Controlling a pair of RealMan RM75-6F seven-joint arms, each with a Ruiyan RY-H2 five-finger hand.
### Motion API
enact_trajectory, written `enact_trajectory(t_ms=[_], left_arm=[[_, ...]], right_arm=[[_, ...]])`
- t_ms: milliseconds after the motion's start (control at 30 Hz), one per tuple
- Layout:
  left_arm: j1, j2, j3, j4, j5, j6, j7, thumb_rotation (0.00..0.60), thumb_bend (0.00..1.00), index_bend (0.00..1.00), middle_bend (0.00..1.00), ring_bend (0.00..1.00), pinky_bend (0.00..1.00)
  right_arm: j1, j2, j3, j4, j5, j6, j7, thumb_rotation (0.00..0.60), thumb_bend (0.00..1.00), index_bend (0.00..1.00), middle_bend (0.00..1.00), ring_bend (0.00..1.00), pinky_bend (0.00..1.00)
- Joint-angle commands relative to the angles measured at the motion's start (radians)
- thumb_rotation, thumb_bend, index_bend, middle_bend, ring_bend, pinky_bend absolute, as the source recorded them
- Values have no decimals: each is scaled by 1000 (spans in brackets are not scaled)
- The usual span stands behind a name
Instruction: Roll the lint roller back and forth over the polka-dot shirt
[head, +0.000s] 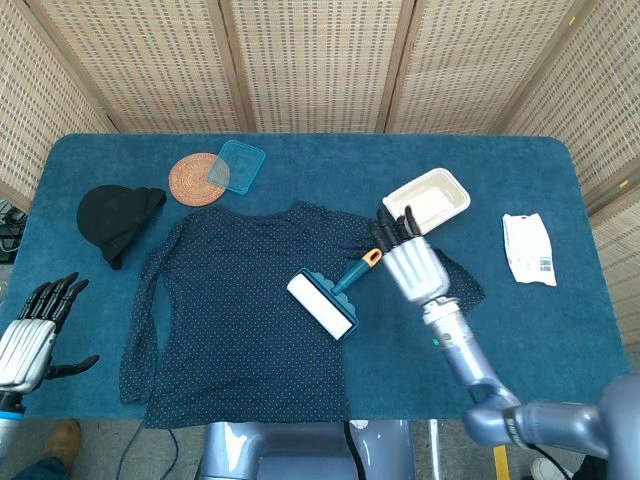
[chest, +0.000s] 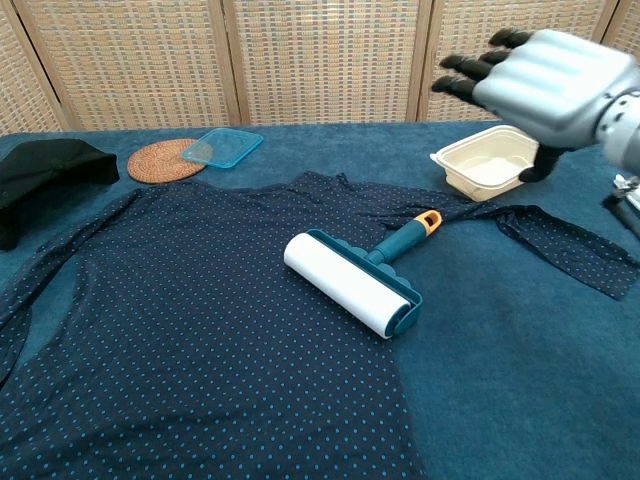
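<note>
Both hands are empty, fingers wide. White lint roller with stiff teal plastic handle (head: 349, 274) looks light; right hand (head: 409, 262), at its 3 o'clock, should grasp mid-handle.

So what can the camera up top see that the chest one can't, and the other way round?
Only the head view shows the left hand, open at the table's near left edge, and the whole white packet at the right. The chest view adds nothing new; it just shows the lint roller closer, from the side. Both show the right hand raised and open, holding nothing, the roller lying on the polka-dot shirt, the white tray, the black hat, the round mat and the blue lid.
</note>
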Motion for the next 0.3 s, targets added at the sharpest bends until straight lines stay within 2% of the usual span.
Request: enact_trajectory(t_ms=[33, 167, 300], left_arm=[[11, 0, 10, -2, 18, 17, 3, 600, 0, 0, 0, 0, 0], [21, -1, 15, -4, 36, 38, 2, 600, 0, 0, 0, 0, 0], [25, -2, 19, -7, 46, 45, 8, 600, 0, 0, 0, 0, 0]], right_arm=[[-144, 147, -26, -117, -25, 38, 256, 600, 0, 0, 0, 0, 0], [-244, 187, -56, -145, -31, 61, 434, 600, 0, 0, 0, 0, 0], [-317, 196, -83, -121, -80, 99, 529, 600, 0, 0, 0, 0, 0]])
